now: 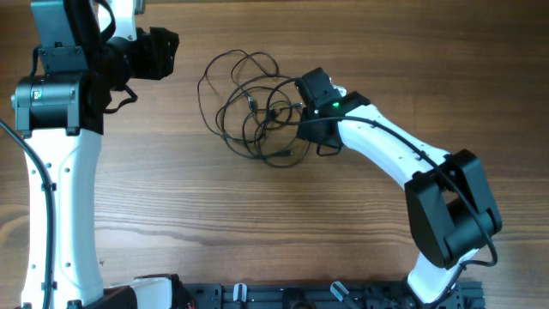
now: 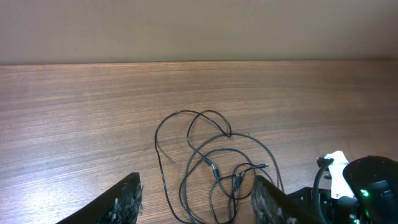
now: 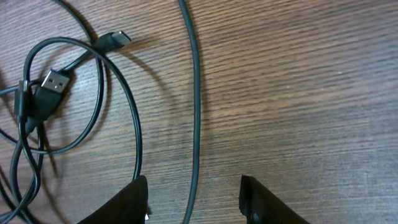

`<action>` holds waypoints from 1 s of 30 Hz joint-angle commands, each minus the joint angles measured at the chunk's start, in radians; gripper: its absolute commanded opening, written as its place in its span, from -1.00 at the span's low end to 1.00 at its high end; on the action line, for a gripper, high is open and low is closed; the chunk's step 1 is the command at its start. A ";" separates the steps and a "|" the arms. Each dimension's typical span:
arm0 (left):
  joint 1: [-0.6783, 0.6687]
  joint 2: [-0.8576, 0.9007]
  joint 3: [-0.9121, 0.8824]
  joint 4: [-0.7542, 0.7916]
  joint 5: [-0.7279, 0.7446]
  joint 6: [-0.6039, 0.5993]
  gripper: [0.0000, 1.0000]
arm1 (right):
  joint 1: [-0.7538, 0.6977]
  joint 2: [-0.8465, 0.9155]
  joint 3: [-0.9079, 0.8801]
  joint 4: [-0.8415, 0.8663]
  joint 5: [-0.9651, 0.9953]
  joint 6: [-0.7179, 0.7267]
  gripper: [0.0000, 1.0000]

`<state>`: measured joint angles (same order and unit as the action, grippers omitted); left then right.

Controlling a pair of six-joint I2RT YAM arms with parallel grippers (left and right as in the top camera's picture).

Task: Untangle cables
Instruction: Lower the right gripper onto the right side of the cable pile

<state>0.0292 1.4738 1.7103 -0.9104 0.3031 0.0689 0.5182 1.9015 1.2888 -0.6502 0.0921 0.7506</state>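
The right gripper (image 3: 194,196) has its jaws apart and clamped on nothing. It sits low over the desk (image 1: 171,215) with one long strand (image 3: 196,93) running straight through the gap between its dark, rough-faced fingers (image 3: 134,199). That strand is the right-hand fringe of the cables (image 1: 253,107), a loose knot of thin black cords lying toward the far edge of the desk, about midway between its left and right edges. Just left of the strand in the wrist view, a flat USB plug (image 3: 53,81) with a metal shell lies inside overlapping loops, and a smaller plug (image 3: 115,38) pokes out beyond them. The cords are smooth, round and slightly glossy, and they cast soft shadows on the matte, straight-grained wood. The left gripper (image 2: 198,202) is also spread and empty, held well apart from the knot near the far left corner and facing it. The step in hand appears to be picking a first strand to draw out. The next move probably calls for closing on that straight run and pulling it toward the right edge, slowly enough that the crossed loops slip rather than tighten, perhaps with the left gripper pinning the bundle.
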 commanded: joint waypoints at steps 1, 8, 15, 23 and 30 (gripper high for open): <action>0.001 0.002 0.011 -0.001 0.003 0.001 0.16 | 0.018 -0.020 -0.008 -0.005 0.083 0.064 0.00; 0.001 0.002 0.011 -0.008 0.022 0.001 0.16 | 0.040 -0.002 -0.008 -0.017 0.111 0.092 0.00; 0.001 0.002 0.011 -0.019 0.022 0.001 0.15 | 0.048 0.035 -0.008 -0.021 0.118 0.156 0.00; 0.001 0.002 0.011 -0.019 0.042 0.002 0.15 | 0.048 0.067 -0.008 -0.012 0.132 0.171 0.00; 0.001 0.002 0.011 -0.019 0.043 0.006 0.16 | 0.048 0.104 -0.008 0.013 0.116 0.139 -0.02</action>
<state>0.0292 1.4738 1.7103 -0.9287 0.3279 0.0689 0.5625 1.9728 1.2888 -0.6449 0.1925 0.8986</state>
